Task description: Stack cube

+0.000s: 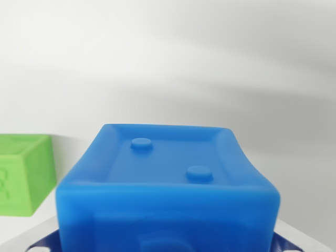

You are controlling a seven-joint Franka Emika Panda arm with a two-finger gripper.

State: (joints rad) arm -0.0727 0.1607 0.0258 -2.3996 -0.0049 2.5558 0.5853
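wrist view | blue cube (168, 184) close | green cube (23, 173) left | white surface (168, 63)

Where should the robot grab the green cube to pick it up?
Probably by two opposite flat side walls of the green cube, coming down from above. It sits flat and upright at the wrist view's left, apart from the blue cube, so its top looks free. Only part of it shows, so the far side is uncertain.

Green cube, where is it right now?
The green cube sits at the wrist view's far left edge, partly cut off, beside the big blue cube filling the lower centre.
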